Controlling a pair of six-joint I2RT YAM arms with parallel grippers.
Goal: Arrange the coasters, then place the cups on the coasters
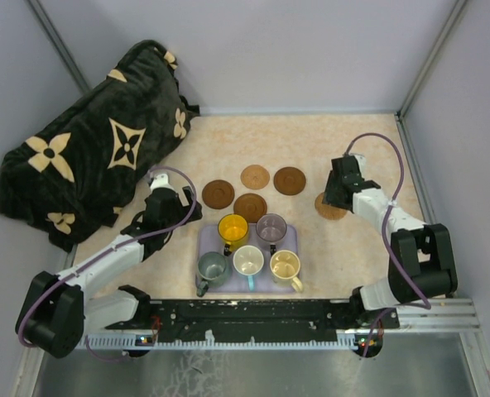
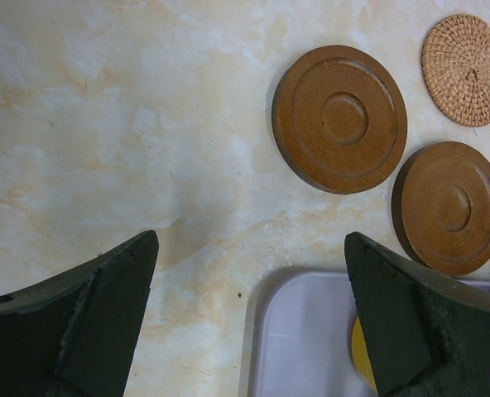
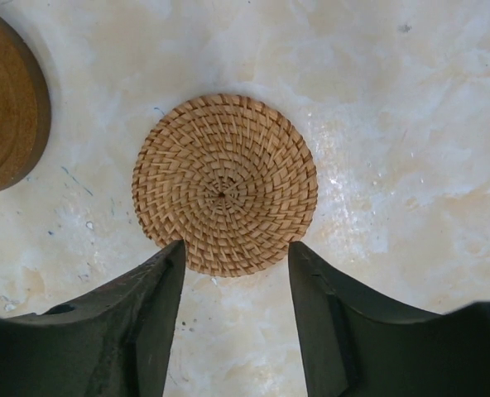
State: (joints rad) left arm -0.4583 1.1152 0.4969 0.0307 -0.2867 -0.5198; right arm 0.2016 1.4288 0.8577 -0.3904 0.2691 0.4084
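— How do we hold our left black two-finger gripper (image 2: 249, 248)?
— Pointing down, jaws spread wide, our left white-and-black arm (image 1: 112, 252) stretched forward.
— And our right black two-finger gripper (image 3: 237, 252)?
— Pointing down too, jaws parted less widely, our right white-and-black arm (image 1: 386, 217) bent at the elbow.

Nothing readable anywhere here, no text, labels, brands or numbers. The dark blanket (image 1: 88, 141) up and left of the lavender tray (image 1: 206, 240) just has tan flower and star motifs, no letters.
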